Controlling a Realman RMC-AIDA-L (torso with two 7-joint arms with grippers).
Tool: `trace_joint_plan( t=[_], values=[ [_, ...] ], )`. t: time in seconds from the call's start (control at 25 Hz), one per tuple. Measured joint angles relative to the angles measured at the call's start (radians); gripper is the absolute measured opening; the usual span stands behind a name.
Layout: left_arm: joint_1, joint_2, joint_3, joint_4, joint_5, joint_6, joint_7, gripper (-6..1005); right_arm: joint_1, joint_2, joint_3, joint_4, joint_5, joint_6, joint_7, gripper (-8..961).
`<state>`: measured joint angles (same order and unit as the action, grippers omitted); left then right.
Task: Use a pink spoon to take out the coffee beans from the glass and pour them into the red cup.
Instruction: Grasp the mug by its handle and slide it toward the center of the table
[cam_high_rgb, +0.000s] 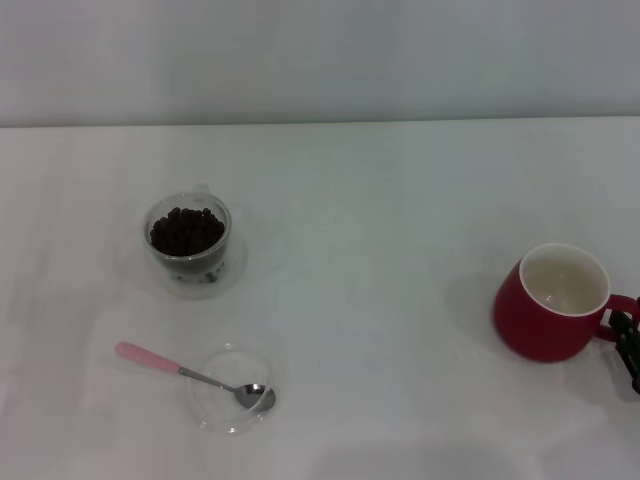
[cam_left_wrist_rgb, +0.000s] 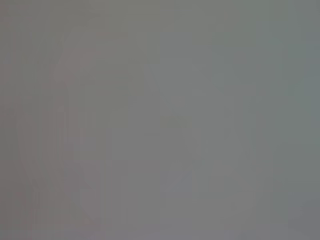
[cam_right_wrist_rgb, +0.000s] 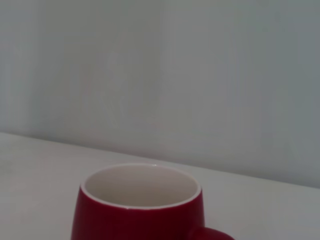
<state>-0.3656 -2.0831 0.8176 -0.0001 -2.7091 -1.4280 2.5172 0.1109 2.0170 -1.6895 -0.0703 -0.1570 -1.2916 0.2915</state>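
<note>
The pink spoon (cam_high_rgb: 150, 358) lies at the front left of the table, its metal bowl resting in a flat clear dish (cam_high_rgb: 215, 412). Behind it stands the glass (cam_high_rgb: 187, 262), filled with dark coffee beans (cam_high_rgb: 186, 231). The red cup (cam_high_rgb: 553, 300) stands at the right, its cream inside showing no beans; the right wrist view shows it close up (cam_right_wrist_rgb: 140, 215). My right gripper (cam_high_rgb: 628, 345) shows only as a black part at the right edge, right beside the cup's handle. My left gripper is out of view; its wrist view is a plain grey field.
The white table (cam_high_rgb: 380, 220) runs back to a pale wall (cam_high_rgb: 320, 60). Between the glass and the red cup lies a wide stretch of bare tabletop.
</note>
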Motion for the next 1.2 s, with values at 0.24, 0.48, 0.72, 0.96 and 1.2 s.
trace_joint_plan(
  t=[0.24, 0.48, 0.72, 0.96, 1.2],
  values=[
    [0.003, 0.000, 0.000, 0.001, 0.000, -0.006, 0.000, 684, -0.006, 0.000, -0.001, 0.004, -0.002, -0.006, -0.012, 322],
    [-0.001, 0.000, 0.000, -0.004, 0.000, -0.007, 0.000, 684, -0.007, -0.001, -0.008, 0.004, -0.002, -0.010, -0.013, 298],
    [-0.001, -0.001, 0.000, -0.004, 0.001, -0.006, 0.000, 683, -0.007, -0.001, -0.018, 0.005, -0.003, -0.012, -0.024, 291],
    [0.002, -0.002, 0.000, -0.005, 0.004, -0.011, 0.000, 683, -0.008, -0.002, -0.018, 0.009, -0.003, -0.012, -0.026, 283],
    [0.001, -0.002, 0.000, -0.005, 0.006, -0.009, 0.000, 683, -0.008, -0.001, -0.027, 0.009, -0.003, -0.024, -0.026, 174]
  ],
)
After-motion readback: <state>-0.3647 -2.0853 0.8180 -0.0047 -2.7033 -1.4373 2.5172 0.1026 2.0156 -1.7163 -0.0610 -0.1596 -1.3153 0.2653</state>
